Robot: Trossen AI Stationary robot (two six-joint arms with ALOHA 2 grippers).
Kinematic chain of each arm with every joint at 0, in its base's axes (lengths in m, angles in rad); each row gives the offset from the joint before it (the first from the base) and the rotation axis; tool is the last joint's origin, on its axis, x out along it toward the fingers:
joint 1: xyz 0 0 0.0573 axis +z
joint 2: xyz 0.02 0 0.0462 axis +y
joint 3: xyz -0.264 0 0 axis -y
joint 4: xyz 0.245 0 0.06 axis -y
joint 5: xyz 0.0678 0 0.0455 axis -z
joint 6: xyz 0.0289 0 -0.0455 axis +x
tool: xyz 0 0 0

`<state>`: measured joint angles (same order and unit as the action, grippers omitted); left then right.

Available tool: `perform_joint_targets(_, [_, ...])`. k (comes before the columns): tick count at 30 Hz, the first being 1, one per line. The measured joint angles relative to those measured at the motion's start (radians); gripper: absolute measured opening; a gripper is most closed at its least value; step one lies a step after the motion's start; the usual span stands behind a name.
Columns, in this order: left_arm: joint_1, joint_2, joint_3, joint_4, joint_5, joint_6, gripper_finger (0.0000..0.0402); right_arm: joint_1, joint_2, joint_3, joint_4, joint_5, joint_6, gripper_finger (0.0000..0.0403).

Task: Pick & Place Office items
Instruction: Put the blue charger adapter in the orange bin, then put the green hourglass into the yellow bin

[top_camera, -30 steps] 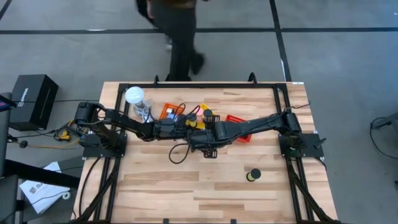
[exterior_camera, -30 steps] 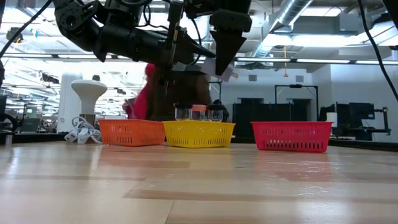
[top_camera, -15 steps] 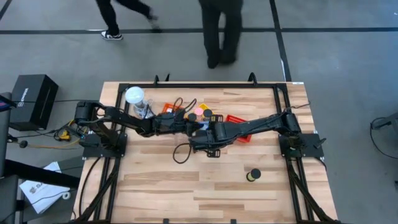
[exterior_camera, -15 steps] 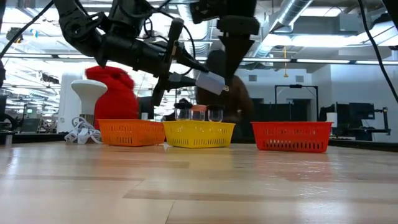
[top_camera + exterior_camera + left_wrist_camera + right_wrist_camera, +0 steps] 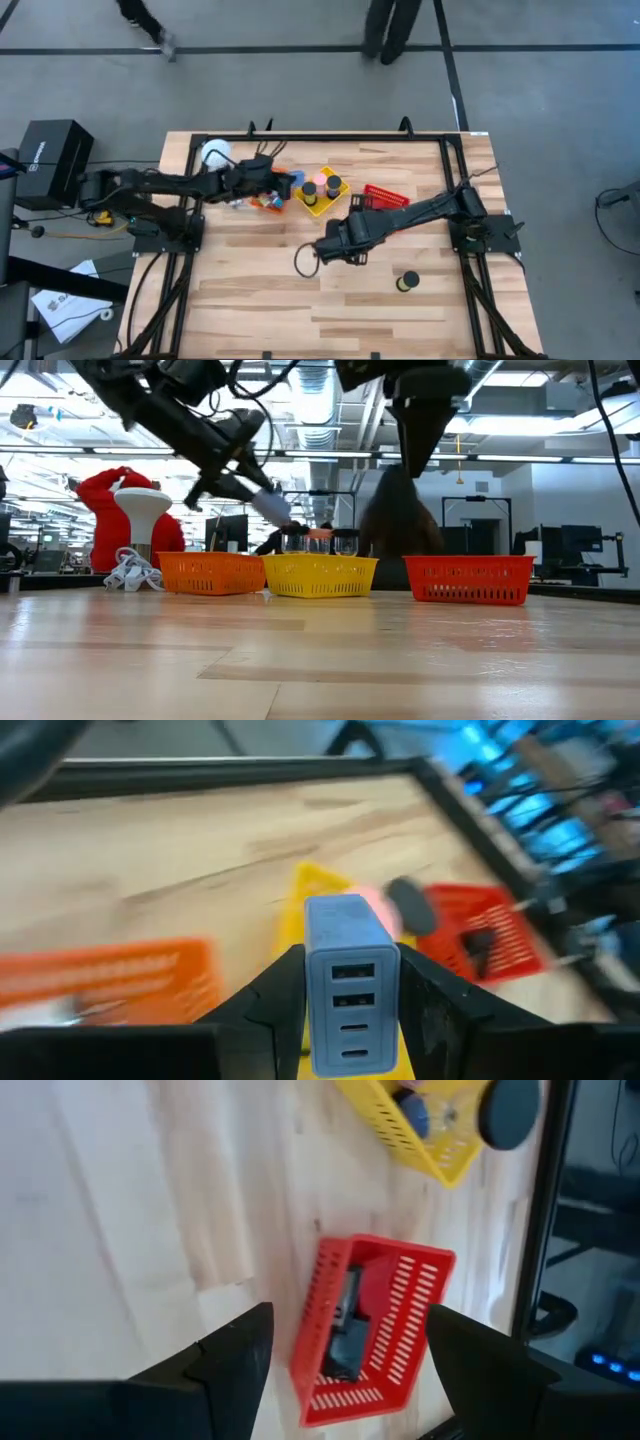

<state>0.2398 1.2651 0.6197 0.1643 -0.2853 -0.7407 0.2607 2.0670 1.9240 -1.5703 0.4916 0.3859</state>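
Two dark arms work over a pale wooden worktop (image 5: 250,300) with visible plank grain. The left claw (image 5: 350,1010) is closed on a light-blue rectangular charger block (image 5: 348,982), a smooth plastic body with slotted ports on its visible face; in the high view this claw (image 5: 283,187) hangs over the gap between an orange mesh basket (image 5: 268,196) and a yellow mesh basket (image 5: 322,192). The step in hand appears to be the carry toward a basket; the next move calls for settling over the chosen basket, lowering, and spreading the fingers. Ahead of the left claw, the yellow basket holds a pink cylinder (image 5: 309,189) and black round-topped cylinders (image 5: 333,185). The right claw (image 5: 345,1350) stands wide and empty, above bare wood; ahead of it lies a red perforated plastic basket (image 5: 405,1330) holding dark flat items. Well apart from both claws, a short black cylinder (image 5: 408,282) stands on the worktop.
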Motion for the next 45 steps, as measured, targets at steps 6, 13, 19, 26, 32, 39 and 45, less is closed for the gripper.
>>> perform_joint_targets(6, [-0.053,-0.104,-0.001,-0.243,-0.086,-0.056,0.0129,0.070,0.000,0.000,0.000,0.000,0.007,0.0254])
perform_joint_targets(13, [-0.090,-0.117,-0.001,-0.388,-0.162,-0.115,0.0130,0.120,-0.035,0.000,-0.001,0.002,0.000,0.0254])
perform_joint_targets(19, [-0.090,-0.073,-0.001,-0.455,-0.170,-0.156,0.0131,0.125,-0.103,-0.001,0.000,0.012,0.068,0.0254])
perform_joint_targets(26, [-0.090,-0.069,-0.001,-0.504,-0.195,-0.105,0.0152,0.133,-0.185,-0.007,0.000,0.011,0.071,0.0254])
perform_joint_targets(32, [-0.090,-0.069,-0.001,-0.576,-0.195,-0.104,0.0192,0.162,-0.343,-0.092,0.000,0.007,0.127,0.0254])
perform_joint_targets(39, [-0.090,-0.069,-0.001,-0.585,-0.197,-0.105,0.0217,0.263,-0.604,-0.321,0.134,0.051,0.230,0.0254])
perform_joint_targets(45, [-0.090,-0.069,-0.001,-0.582,-0.189,-0.103,0.0215,0.427,-0.800,-0.633,0.435,0.056,0.295,0.0254])
